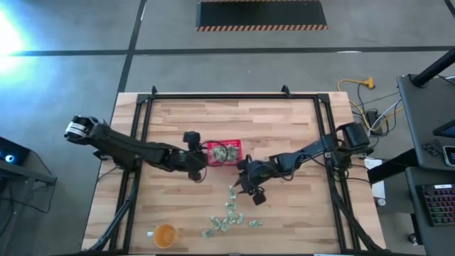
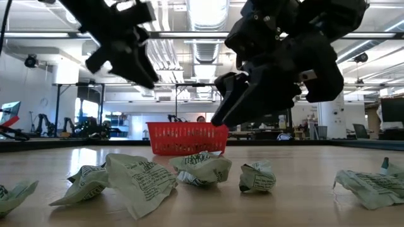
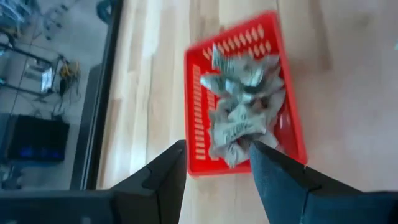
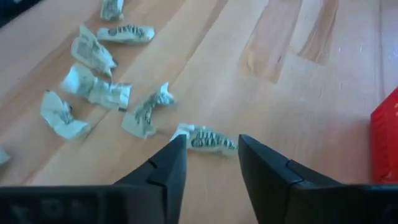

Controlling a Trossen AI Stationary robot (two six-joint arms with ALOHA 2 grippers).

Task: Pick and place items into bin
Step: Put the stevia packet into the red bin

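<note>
The red meshed basket (image 1: 224, 153) (image 2: 187, 137) sits mid-table and holds several crinkly green-white packets (image 3: 239, 112). More packets (image 1: 226, 213) (image 2: 142, 180) lie loose on the wood, strung out toward the near edge. My left gripper (image 1: 202, 165) (image 3: 217, 149) hangs open above the basket's near-left corner, clear of it. My right gripper (image 1: 242, 186) (image 4: 211, 142) is open in the air over the loose packet nearest the basket (image 4: 205, 138). In the low view its fingers (image 2: 222, 113) stay well above the tabletop.
A round orange cup (image 1: 165, 235) stands near the table's near-left corner, left of the loose packets. Black frame rails (image 1: 142, 142) run along the left, right and far sides. Bare wood (image 1: 298, 213) lies to the right of the packets.
</note>
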